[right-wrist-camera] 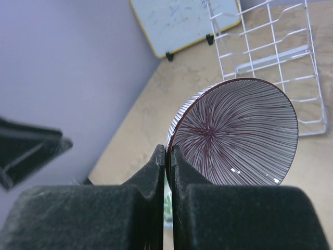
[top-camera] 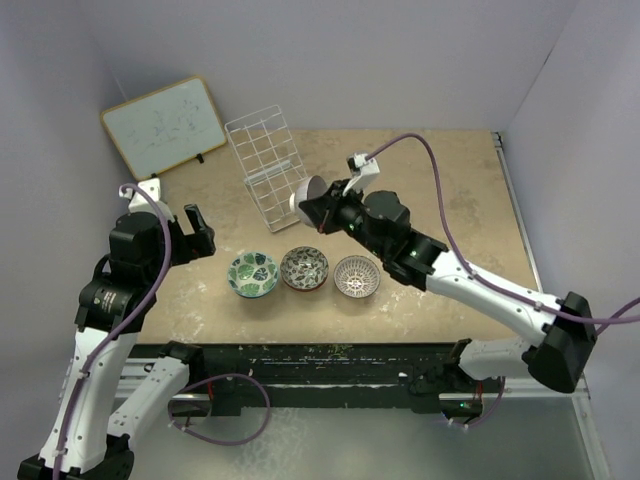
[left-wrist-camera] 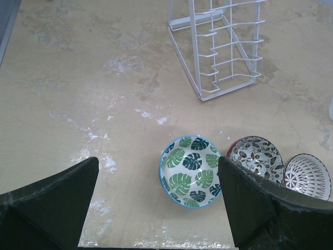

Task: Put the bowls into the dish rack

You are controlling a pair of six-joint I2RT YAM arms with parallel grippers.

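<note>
My right gripper [top-camera: 318, 205] is shut on the rim of a purple-striped bowl [right-wrist-camera: 234, 133], held on edge in the air just right of the white wire dish rack [top-camera: 266, 162]; the rack also shows in the right wrist view [right-wrist-camera: 270, 57]. The held bowl's pale outside shows from above [top-camera: 303, 193]. Three bowls sit in a row on the table: green leaf [top-camera: 252, 273], grey-brown [top-camera: 304, 268], white-patterned [top-camera: 357, 276]. My left gripper [top-camera: 193, 237] is open and empty, hovering left of the green leaf bowl [left-wrist-camera: 191, 171]. The rack [left-wrist-camera: 218, 47] stands beyond it.
A wood-framed whiteboard [top-camera: 163, 125] leans against the back left wall. Purple walls close in the table on the left, back and right. A black rail [top-camera: 300, 360] runs along the near edge.
</note>
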